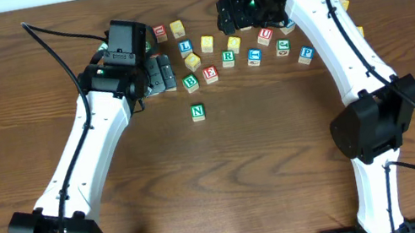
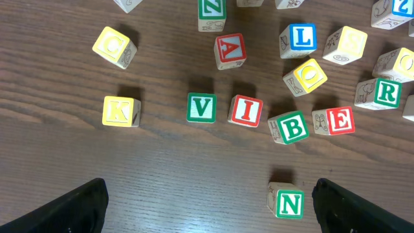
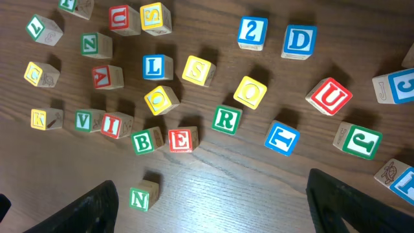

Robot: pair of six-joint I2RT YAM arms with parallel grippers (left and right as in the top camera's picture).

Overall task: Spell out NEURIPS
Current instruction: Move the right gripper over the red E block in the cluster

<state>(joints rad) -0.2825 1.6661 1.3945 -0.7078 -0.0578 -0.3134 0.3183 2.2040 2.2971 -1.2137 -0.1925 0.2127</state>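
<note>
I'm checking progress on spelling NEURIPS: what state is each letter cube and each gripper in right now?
N cube: letter up, standing alone.
E cube: letter up, beside B cube.
R cube: letter up, near E cube, not touching.
I cube: letter up, beside V cube.
P cube: letter up, not gripped.
Left gripper: open, empty.
Right gripper: open, empty.

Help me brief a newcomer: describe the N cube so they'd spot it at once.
On the table, letter cubes cluster toward the far edge. The N cube sits alone on their near side, in front of the green B. Its N is green, and no cube flanks it.
</note>
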